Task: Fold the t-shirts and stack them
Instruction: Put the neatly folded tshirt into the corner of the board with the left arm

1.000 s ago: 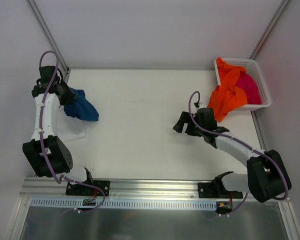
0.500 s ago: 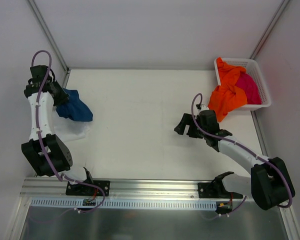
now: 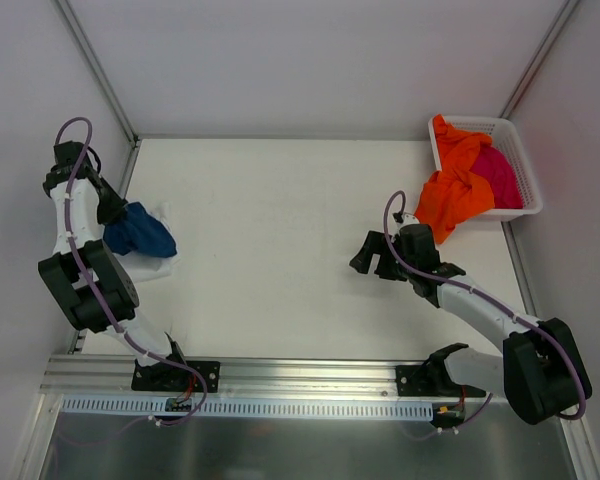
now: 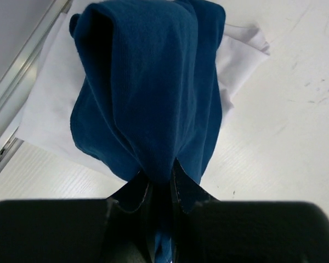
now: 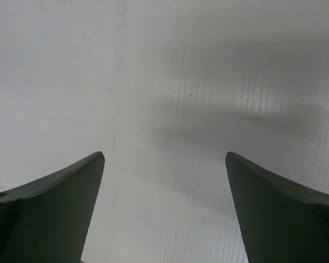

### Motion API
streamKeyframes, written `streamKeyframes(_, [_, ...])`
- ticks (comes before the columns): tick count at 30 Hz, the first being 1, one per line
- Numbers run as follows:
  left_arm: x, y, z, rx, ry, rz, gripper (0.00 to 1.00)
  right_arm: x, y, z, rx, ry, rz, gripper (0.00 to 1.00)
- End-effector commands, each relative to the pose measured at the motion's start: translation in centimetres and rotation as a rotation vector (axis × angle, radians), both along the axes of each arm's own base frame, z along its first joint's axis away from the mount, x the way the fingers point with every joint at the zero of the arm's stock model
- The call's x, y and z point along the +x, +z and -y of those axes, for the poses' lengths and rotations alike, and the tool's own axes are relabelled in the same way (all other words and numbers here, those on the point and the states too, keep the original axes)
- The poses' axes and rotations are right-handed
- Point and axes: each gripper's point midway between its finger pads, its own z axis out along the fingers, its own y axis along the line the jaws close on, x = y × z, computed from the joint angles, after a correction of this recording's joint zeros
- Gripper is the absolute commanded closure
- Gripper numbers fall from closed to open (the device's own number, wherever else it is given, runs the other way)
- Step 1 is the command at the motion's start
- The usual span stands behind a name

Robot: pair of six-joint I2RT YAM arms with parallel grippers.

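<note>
My left gripper (image 3: 117,215) (image 4: 159,165) is shut on a bunched fold of the navy blue t-shirt (image 3: 142,231) (image 4: 148,93), which hangs crumpled over the white t-shirt (image 3: 157,264) (image 4: 44,109) lying flat at the table's left edge. The orange t-shirt (image 3: 454,192) spills out of the basket onto the table at the far right, with the magenta t-shirt (image 3: 502,176) behind it inside the basket. My right gripper (image 3: 370,265) (image 5: 164,158) hovers open over bare table, left of the orange t-shirt, with nothing between its fingers.
The white lattice basket (image 3: 521,155) stands at the back right corner. A metal rail (image 4: 22,66) runs along the table's left edge, close to the white shirt. White walls enclose the table on three sides.
My left gripper has carried the navy t-shirt toward the left edge and nearer, over the white t-shirt. The right gripper has drifted slightly nearer and stays open.
</note>
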Motion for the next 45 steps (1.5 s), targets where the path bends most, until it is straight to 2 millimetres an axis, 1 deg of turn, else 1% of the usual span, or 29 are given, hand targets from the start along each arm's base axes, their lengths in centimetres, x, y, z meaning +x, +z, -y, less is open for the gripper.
streamKeyframes(1, [-0.8, 0.0, -1.5, 0.067, 0.067, -0.041, 0.92, 0.3, 0.5, 0.3, 0.005, -0.017, 0.020, 0.03])
streamKeyframes(2, [-1.3, -0.3, -1.6, 0.073, 0.084, -0.062, 0.85, 0.4, 0.6, 0.2, 0.007, -0.020, 0.022, 0.03])
streamKeyframes(4, [-2.1, -0.4, -2.4, 0.111, 0.120, -0.097, 0.88, 0.4, 0.7, 0.1, 0.011, -0.018, 0.020, 0.03])
streamKeyframes(5, [-2.5, -0.5, -2.6, 0.120, 0.144, -0.109, 0.93, 0.4, 0.7, 0.1, 0.013, -0.018, 0.019, 0.03])
streamKeyframes(7, [-3.2, 0.1, -3.4, 0.163, 0.180, -0.118, 0.92, 0.4, 0.6, 0.1, 0.012, -0.018, 0.016, 0.03])
streamKeyframes(10, [-3.7, 0.3, -3.5, 0.159, 0.193, -0.125, 0.89, 0.2, 0.4, 0.3, 0.004, -0.019, 0.013, 0.03])
streamKeyframes(12, [-4.3, -0.2, -3.3, 0.148, 0.199, -0.149, 0.83, 0.2, 0.5, 0.3, 0.003, -0.018, 0.012, 0.03])
streamKeyframes(14, [-4.9, -0.6, -3.6, 0.162, 0.219, -0.180, 0.76, 0.1, 0.6, 0.3, 0.008, -0.015, 0.014, 0.03])
streamKeyframes(15, [-5.2, -0.7, -3.8, 0.174, 0.229, -0.190, 0.74, 0.0, 0.8, 0.3, 0.010, -0.014, 0.017, 0.03])
streamKeyframes(16, [-5.6, -0.7, -4.4, 0.196, 0.255, -0.206, 0.68, 0.0, 0.9, 0.2, 0.011, -0.012, 0.019, 0.03])
streamKeyframes(19, [-6.5, -0.5, -5.4, 0.208, 0.329, -0.205, 0.62, -0.3, 1.0, 0.6, -0.007, -0.011, 0.029, 0.03])
streamKeyframes(21, [-6.7, 0.0, -5.6, 0.204, 0.342, -0.186, 0.48, -0.7, 0.7, 1.1, -0.025, -0.018, 0.018, 0.02])
streamKeyframes(22, [-6.7, 0.3, -5.4, 0.200, 0.344, -0.173, 0.43, -0.7, 0.8, 1.2, -0.027, -0.018, 0.025, 0.02])
streamKeyframes(23, [-6.4, 0.6, -4.9, 0.178, 0.333, -0.148, 0.43, -0.8, 0.8, 1.2, -0.029, -0.018, 0.022, 0.02])
streamKeyframes(26, [-6.2, 3.4, -3.4, 0.162, 0.312, -0.038, 0.43, -0.7, 1.1, 1.0, -0.016, -0.016, 0.022, 0.02])
streamKeyframes(27, [-6.4, 5.4, -2.9, 0.181, 0.306, 0.024, 0.44, -0.8, 1.2, 0.9, -0.011, -0.014, 0.022, 0.02])
streamKeyframes(28, [-6.1, 6.6, -2.1, 0.192, 0.281, 0.063, 0.43, -0.8, 1.2, 0.9, -0.010, -0.014, 0.024, 0.02])
streamKeyframes(30, [-6.1, 8.7, -0.8, 0.195, 0.242, 0.136, 0.42, -0.7, 1.3, 0.8, -0.004, -0.014, 0.022, 0.02])
streamKeyframes(31, [-6.0, 9.2, -0.3, 0.187, 0.224, 0.154, 0.42, -0.6, 1.5, 0.7, 0.001, -0.012, 0.025, 0.02])
streamKeyframes(32, [-5.7, 9.3, 0.1, 0.170, 0.202, 0.166, 0.43, -0.6, 1.5, 0.6, 0.004, -0.013, 0.023, 0.02])
streamKeyframes(34, [-4.9, 8.3, 0.7, 0.130, 0.157, 0.146, 0.48, -0.6, 1.5, 0.4, 0.014, -0.007, 0.024, 0.02])
streamKeyframes(35, [-4.4, 7.1, 0.8, 0.101, 0.140, 0.116, 0.54, -0.7, 1.3, 0.2, 0.022, -0.001, 0.015, 0.02])
streamKeyframes(36, [-4.3, 6.2, 1.4, 0.066, 0.121, 0.095, 0.59, -0.8, 1.3, 0.0, 0.026, 0.004, 0.010, 0.02])
streamKeyframes(37, [-4.2, 5.3, 1.6, 0.050, 0.122, 0.073, 0.65, -0.4, 1.5, -0.2, 0.040, 0.007, 0.026, 0.02])
streamKeyframes(38, [-4.1, 4.3, 2.0, 0.034, 0.117, 0.049, 0.72, -0.5, 1.2, -0.4, 0.042, 0.014, 0.010, 0.02])
streamKeyframes(40, [-4.2, 3.0, 2.6, 0.018, 0.118, 0.013, 0.83, -0.3, 1.2, -0.7, 0.046, 0.022, 0.007, 0.03])
streamKeyframes(41, [-4.0, 2.6, 2.8, 0.024, 0.112, 0.000, 0.83, -0.3, 1.2, -0.8, 0.049, 0.026, 0.002, 0.03])
streamKeyframes(42, [-3.7, 2.5, 3.5, 0.034, 0.091, -0.007, 0.83, -0.4, 1.1, -0.8, 0.049, 0.031, 0.000, 0.03])
streamKeyframes(45, [-2.8, 3.1, 3.8, 0.078, 0.093, -0.001, 0.81, -0.4, 1.2, -0.7, 0.045, 0.028, 0.006, 0.03])
